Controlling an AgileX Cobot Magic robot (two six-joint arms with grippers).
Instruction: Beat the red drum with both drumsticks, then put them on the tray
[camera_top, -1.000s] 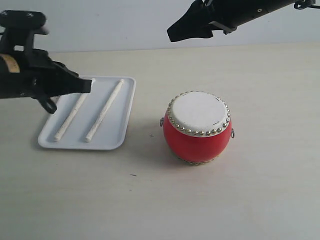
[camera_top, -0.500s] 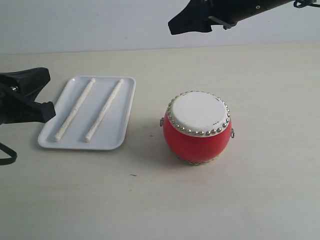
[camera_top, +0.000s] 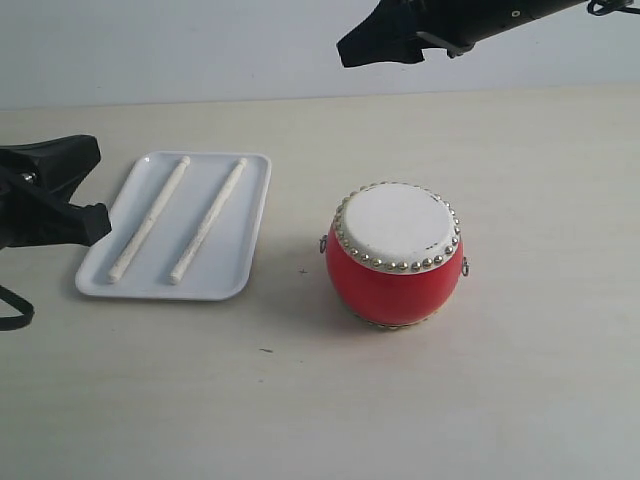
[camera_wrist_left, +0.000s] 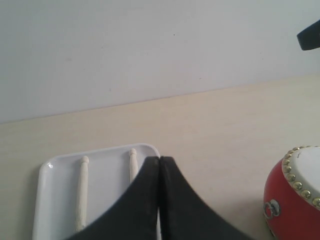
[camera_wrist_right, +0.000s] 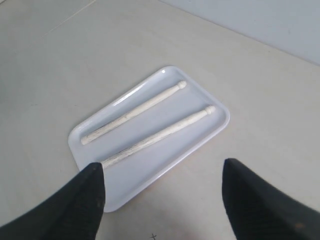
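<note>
A flat rectangular white plastic tray with rounded corners (camera_top: 243, 230) lies on the pale beige table (camera_top: 450, 400), toward its left edge in the exterior view. Two slim cream wooden drumsticks rest inside it, side by side and roughly parallel, apart from each other: one (camera_top: 150, 218) nearer the tray's left rim, the other (camera_top: 208, 220) nearer its middle, both with their rounded tips toward the table's far edge. The small barrel-shaped drum with a glossy red body (camera_top: 395, 285) stands upright near the middle of the table, well apart from the tray, its off-white drumhead (camera_top: 397, 222) ringed with silver studs and nothing touching it. The black left gripper (camera_wrist_left: 159, 162) has its fingers pressed together with nothing between them; it hangs high near the table's left edge, just beside the tray's left rim. The black right gripper (camera_wrist_right: 162, 165) hangs high toward the table's far edge, its fingers spread wide and empty, with the tray and both sticks seen below it in its wrist view.
</note>
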